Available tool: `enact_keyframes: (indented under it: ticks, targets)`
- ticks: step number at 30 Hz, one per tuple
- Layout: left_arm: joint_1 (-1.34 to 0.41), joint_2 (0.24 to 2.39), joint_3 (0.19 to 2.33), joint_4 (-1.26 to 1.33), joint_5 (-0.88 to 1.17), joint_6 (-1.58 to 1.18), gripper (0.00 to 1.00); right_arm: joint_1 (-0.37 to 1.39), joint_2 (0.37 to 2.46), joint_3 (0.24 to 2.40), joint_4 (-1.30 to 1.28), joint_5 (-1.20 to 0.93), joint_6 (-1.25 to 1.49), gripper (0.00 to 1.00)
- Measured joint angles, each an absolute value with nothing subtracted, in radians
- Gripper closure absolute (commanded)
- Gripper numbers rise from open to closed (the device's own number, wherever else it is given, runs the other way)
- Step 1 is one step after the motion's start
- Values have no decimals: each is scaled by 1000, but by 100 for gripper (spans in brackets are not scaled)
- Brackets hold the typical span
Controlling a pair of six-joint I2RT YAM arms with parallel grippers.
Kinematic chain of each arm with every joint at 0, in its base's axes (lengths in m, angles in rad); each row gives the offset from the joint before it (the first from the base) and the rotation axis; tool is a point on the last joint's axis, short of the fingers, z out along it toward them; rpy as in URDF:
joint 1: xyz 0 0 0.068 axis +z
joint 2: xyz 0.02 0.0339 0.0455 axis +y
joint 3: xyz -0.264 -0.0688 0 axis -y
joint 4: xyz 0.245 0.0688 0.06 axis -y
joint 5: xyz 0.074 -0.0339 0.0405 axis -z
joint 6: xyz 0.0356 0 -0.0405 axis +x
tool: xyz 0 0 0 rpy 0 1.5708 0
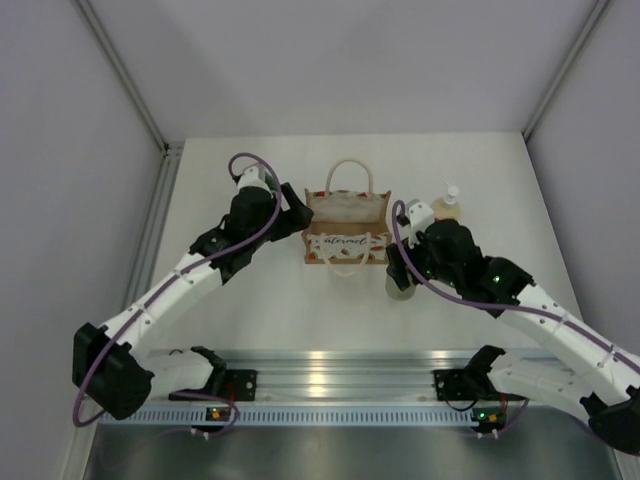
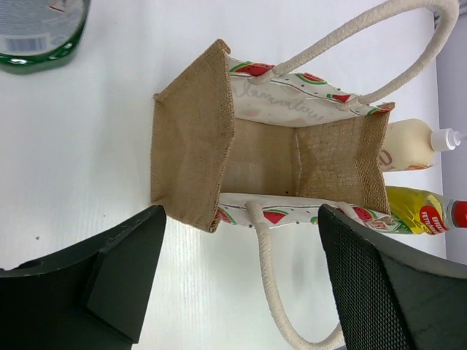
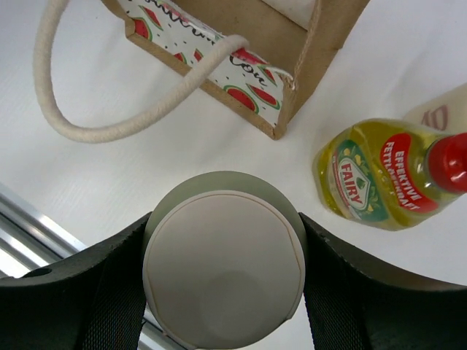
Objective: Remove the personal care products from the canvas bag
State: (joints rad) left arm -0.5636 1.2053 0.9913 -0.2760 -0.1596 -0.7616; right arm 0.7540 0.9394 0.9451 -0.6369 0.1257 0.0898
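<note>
Bearing canvas bag (image 1: 345, 228), white table (image 1: 290, 312), grey walls (image 1: 350, 60)

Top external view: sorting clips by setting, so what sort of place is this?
Probably a lab robot cell: bare white table, plain grey panels walling it, aluminium mounting rail along its near edge.

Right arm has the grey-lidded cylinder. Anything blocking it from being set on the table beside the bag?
Nothing visible does. The grey-green cylinder, between the right gripper's jaws, is clear of the canvas bag and the yellow-green bottle; bare table lies around it.
</note>
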Motion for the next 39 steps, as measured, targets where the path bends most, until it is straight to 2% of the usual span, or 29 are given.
enact_keyframes:
  ticks: [6,8,10,21,24,25,26,30,31,32,34,39]
  targets:
    - [-564,1118,1035,-374,-224,-710,8,759,835,713,-490,129,125,100]
    - [-564,1086,1048,-405,-237,-692,2,772,827,654,-438,145,135,100]
    - [-564,1053,1052,-437,-249,-676,2,793,820,599,-384,163,144,100]
    - [-564,942,1052,-641,-301,-632,2,917,811,469,-214,237,168,100]
    - [-564,914,1042,-678,-317,-628,2,945,829,469,-202,249,169,86]
    - [-564,906,1040,-689,-323,-627,2,953,836,469,-198,253,170,74]
    - [-564,901,1039,-698,-327,-625,2,959,844,469,-196,258,170,68]
    - [-564,897,1038,-720,-332,-623,2,979,863,469,-194,281,171,50]
    - [-564,897,1037,-723,-332,-622,2,981,865,469,-192,287,173,28]
    - [-564,897,1036,-726,-332,-620,2,983,866,469,-191,289,175,15]
    - [-564,897,1032,-727,-332,-619,2,986,866,470,-174,299,181,2]
    - [-564,897,1030,-745,-339,-606,2,987,843,473,-138,331,186,1]
